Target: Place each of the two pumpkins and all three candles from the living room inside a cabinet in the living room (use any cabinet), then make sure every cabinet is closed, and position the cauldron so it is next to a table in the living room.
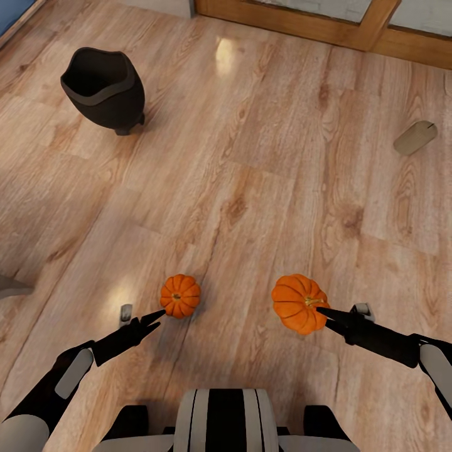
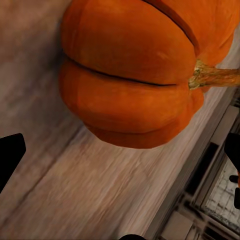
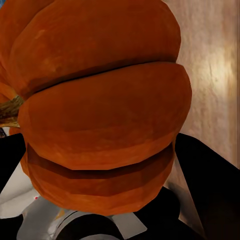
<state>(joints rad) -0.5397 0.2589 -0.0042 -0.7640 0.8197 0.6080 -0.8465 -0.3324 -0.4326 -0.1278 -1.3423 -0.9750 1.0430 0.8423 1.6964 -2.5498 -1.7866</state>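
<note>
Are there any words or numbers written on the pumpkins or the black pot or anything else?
None. No word, number or sign can be read anywhere: the two pumpkins, the cauldron, the candle and the floor are all plain.

Head cam looks down; wrist cams close on pumpkins [image 1: 180,295].

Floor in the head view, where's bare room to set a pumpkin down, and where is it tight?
Widest bare patch: mid floor, bordered by the cauldron, the candle and both pumpkins. A narrower strip lies between the smaller pumpkin and larger pumpkin. Crowded: beside the left hand and right hand.
</note>
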